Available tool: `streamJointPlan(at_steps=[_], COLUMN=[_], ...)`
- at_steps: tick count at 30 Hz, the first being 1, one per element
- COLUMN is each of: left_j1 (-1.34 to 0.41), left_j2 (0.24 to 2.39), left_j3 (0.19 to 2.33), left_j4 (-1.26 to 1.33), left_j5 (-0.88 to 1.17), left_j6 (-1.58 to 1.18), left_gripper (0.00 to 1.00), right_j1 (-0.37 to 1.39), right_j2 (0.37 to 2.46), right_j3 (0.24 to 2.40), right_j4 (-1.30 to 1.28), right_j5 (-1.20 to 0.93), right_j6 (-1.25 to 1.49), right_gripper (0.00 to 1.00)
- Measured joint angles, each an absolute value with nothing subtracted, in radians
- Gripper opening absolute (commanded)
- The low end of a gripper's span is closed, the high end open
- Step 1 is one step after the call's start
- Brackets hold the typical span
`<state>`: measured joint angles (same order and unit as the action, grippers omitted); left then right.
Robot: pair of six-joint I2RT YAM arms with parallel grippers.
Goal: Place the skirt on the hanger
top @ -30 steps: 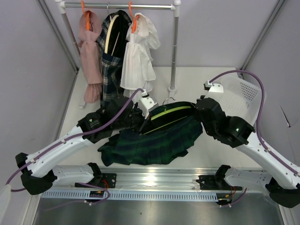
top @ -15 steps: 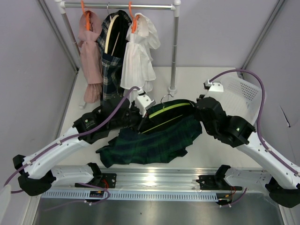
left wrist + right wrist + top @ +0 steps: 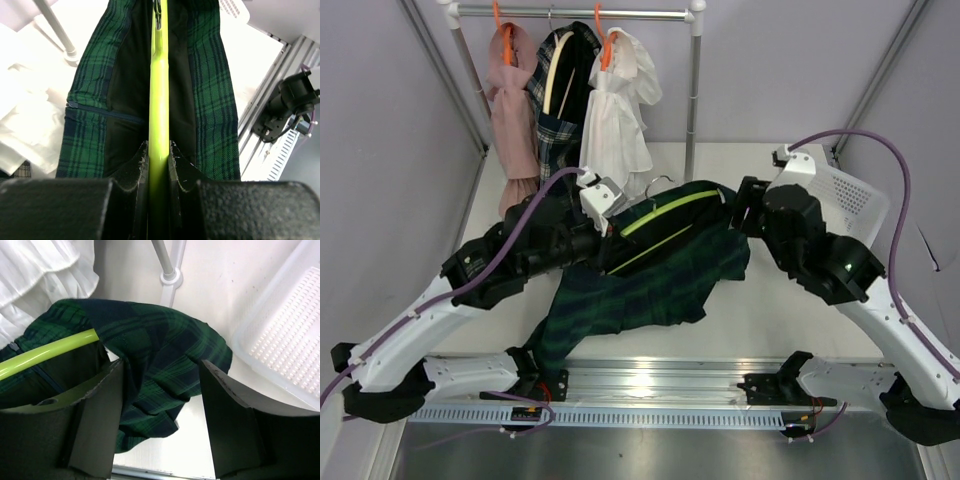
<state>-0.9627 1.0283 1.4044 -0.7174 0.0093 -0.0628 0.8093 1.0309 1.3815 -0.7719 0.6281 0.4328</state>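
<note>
Left gripper (image 3: 159, 152): fingers are clamping tight on the lime bar of the hanger (image 3: 665, 212).
Hanger: is lying tilted inside the skirt's waistband, between the two grippers.
Skirt (image 3: 650, 285): is draping off the hanger, its lower end hanging at the table's front edge.
Right gripper (image 3: 160, 390): fingers are standing wide apart, a skirt corner showing between them.
White tray (image 3: 850, 200): is sitting at the far right.

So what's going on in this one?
Two arms are putting the skirt on the hanger. The left gripper is shut on the hanger's green bar, which runs inside the skirt's waist. The right gripper is open at the other end, cloth between its fingers. The hem hangs at the table's front edge.
</note>
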Motion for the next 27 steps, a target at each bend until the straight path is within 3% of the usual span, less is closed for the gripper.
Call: streamJointPlan(at_steps=[9,18,24,27], left_j1=[-0.964,-0.968,-0.962,-0.962], left_j2=[1.048,1.182,1.235,1.240], left_j3=[1.596,1.811,1.862,1.867], left_j4=[-0.801,-0.928,-0.985,-0.991], left_j5=[-0.158,-0.312,-0.408,-0.415], left_j6=[-0.136,-0.212,-0.237,-0.238], left_gripper=[0.00,0.00,0.00,0.00], right_j1=[0.668,0.607,0.566,0.536], right_j2=[1.117,1.155,1.155,1.156], right_j3=[1.615,1.665,1.679,1.686], right_j4=[-0.785,-0.796,-0.820,-0.821], right_j5=[0.504,0.437,0.426,0.399], right_j6=[0.411,0.405,0.397,0.395], right_gripper=[0.69,0.69,0.80,0.81])
